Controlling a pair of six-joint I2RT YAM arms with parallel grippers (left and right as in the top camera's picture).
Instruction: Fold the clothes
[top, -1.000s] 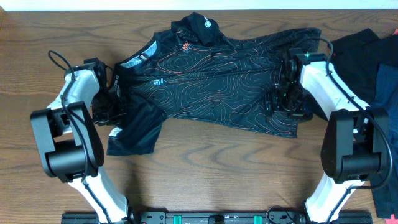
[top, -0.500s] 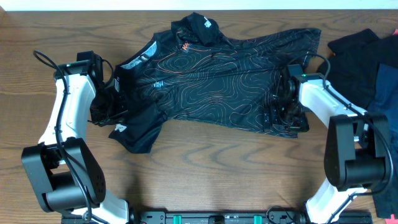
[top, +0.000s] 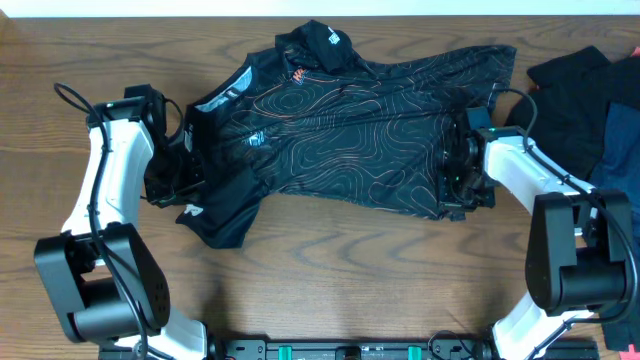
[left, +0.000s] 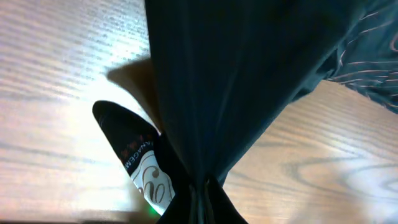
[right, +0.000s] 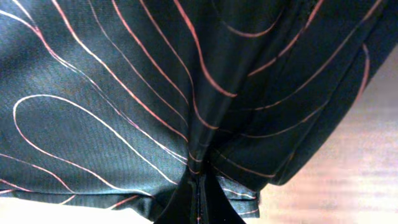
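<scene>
A black cycling jersey of thin, slick fabric, printed all over with fine orange-red contour lines, lies spread across the middle of the wood-grain table, its collar toward the left arm and its hem toward the right arm. The left gripper is closed on the plain black sleeve. In the left wrist view the cloth gathers into tight pleats at the pinch and hangs in a smooth, taut cone, with a white-printed cuff curling beneath it. The right gripper is clamped on the hem edge, where the right wrist view shows the patterned fabric bunched into a narrow fold and fanning out above. A heap of dark clothes sits at the table's right side, a blue piece beside it. Against half a second ago, the right gripper sits a little lower and the hem corner is drawn in with it, while the sleeve has shifted slightly toward the body of the jersey. A second ago the sleeve lay flatter and lower on the table.
</scene>
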